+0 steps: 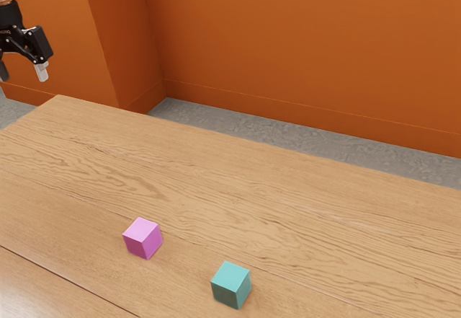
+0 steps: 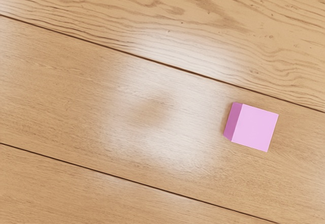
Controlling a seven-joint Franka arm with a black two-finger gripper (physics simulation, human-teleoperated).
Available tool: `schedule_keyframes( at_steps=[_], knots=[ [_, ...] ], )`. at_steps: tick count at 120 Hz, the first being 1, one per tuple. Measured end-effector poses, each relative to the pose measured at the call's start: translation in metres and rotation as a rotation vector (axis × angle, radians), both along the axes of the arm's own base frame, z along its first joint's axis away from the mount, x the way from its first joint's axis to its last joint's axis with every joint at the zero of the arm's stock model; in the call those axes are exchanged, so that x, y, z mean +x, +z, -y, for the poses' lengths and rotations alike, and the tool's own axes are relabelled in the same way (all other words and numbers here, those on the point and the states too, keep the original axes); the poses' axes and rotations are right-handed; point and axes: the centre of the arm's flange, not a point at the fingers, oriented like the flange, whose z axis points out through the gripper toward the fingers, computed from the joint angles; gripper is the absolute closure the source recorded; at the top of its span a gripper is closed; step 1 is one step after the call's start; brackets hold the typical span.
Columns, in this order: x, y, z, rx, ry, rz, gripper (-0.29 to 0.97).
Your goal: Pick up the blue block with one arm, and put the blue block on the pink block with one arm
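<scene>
The room has orange walls (image 1: 288, 37) behind a light wooden counter (image 1: 252, 188) with strong grain. A small pink cube (image 1: 142, 238) rests on the counter. The small blue-green cube (image 1: 230, 285) lies near the pink cube, toward the exterior view's right of it, not touching. The black hand (image 1: 21, 71) hangs high, well apart from the pink cube, its fingers spread with nothing between them. I think the risk is in the approach: the cubes are close, so a careless descent may push the pink cube, and a tilted grasp could make the stack slide.
</scene>
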Motion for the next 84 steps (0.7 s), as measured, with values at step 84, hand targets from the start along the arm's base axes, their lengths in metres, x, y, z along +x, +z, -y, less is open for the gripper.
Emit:
schedule_keyframes(
  at_steps=[84],
  knots=[
    [-0.01,-0.205,0.331,0.082,-0.448,-0.103,0.0]
  ],
)
